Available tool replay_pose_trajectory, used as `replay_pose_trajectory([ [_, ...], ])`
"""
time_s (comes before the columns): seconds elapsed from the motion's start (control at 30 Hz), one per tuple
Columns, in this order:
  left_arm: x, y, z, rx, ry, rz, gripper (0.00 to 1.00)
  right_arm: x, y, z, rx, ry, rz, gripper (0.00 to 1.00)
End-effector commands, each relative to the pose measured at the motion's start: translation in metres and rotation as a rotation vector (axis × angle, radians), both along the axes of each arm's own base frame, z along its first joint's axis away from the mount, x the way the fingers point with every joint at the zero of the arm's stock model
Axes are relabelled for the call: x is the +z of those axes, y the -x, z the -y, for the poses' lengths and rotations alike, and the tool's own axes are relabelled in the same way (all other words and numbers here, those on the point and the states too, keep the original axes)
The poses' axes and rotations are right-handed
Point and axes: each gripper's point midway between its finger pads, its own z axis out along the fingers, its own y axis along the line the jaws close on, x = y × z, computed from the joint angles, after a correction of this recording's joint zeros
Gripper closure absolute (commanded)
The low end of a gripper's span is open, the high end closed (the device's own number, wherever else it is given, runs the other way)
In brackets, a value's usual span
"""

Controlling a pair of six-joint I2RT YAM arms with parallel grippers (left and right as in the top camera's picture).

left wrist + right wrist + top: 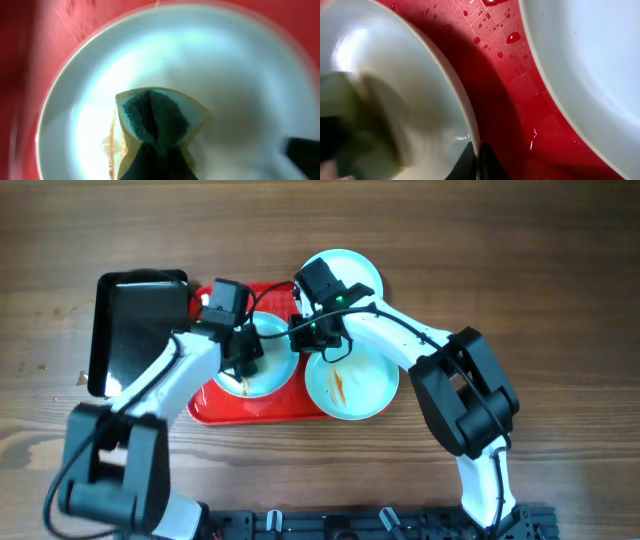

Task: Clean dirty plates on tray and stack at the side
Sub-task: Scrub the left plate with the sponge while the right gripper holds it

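The red tray (250, 412) holds a plate (272, 377) on its left half. My left gripper (243, 360) is shut on a green and yellow sponge (155, 117) pressed onto this plate (225, 65), beside an orange-brown sauce streak (113, 145). My right gripper (306, 340) is shut on that plate's right rim (470, 125), above the wet tray floor (505, 90). A second plate (360, 395) with an orange streak lies over the tray's right edge. A third plate (352, 268) lies at the tray's far right corner. Another plate (590, 75) fills the right of the right wrist view.
A black tray (140, 320) lies just left of the red tray, its sponge not in it. Water drops (512, 37) dot the red tray. Brown wooden tabletop (520, 270) surrounds everything. Both arms cross over the tray's middle.
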Motion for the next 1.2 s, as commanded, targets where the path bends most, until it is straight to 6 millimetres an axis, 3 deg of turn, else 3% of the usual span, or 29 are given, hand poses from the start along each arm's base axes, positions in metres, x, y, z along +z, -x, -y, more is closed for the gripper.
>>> replay_pose_trajectory([
  [0.0,-0.036,0.013,-0.004,0.009,-0.032,-0.097,0.96,0.002,-0.002,-0.008,0.022,-0.029,0.003,0.96],
  [0.13,-0.05,0.013,-0.013,0.012,-0.081,-0.117,0.96,0.002,-0.003,-0.008,0.019,-0.024,0.007,0.96],
  [0.23,-0.041,-0.005,-0.053,0.201,-0.249,-0.008,0.96,0.002,-0.004,-0.008,0.019,-0.026,0.009,0.96],
  [0.27,-0.04,-0.009,-0.055,0.225,-0.25,0.012,0.96,0.002,-0.004,-0.008,0.019,-0.025,0.01,0.96],
  [0.47,-0.054,0.037,0.013,-0.142,0.093,-0.233,0.96,0.002,-0.003,-0.008,0.019,-0.025,0.008,0.96],
  [0.57,-0.042,0.044,0.018,-0.278,0.177,-0.279,0.96,0.002,-0.002,-0.007,0.018,-0.022,0.003,0.96],
  [0.67,-0.028,0.047,0.002,-0.305,0.203,-0.327,0.96,0.002,-0.003,-0.007,0.017,-0.024,0.005,0.96],
  [0.77,-0.027,0.053,-0.015,-0.261,0.211,-0.36,0.96,0.002,-0.003,-0.007,0.017,-0.023,0.004,0.96],
  [0.93,-0.032,0.008,-0.05,0.127,0.1,-0.214,0.96,0.002,-0.003,-0.008,0.016,-0.025,0.007,0.96],
  [1.07,-0.028,-0.016,-0.049,0.142,-0.047,-0.091,0.96,0.002,-0.003,-0.008,0.015,-0.025,0.007,0.96],
  [1.17,-0.023,-0.022,-0.053,0.192,-0.161,-0.037,0.96,0.002,-0.004,-0.008,0.015,-0.025,0.007,0.96],
])
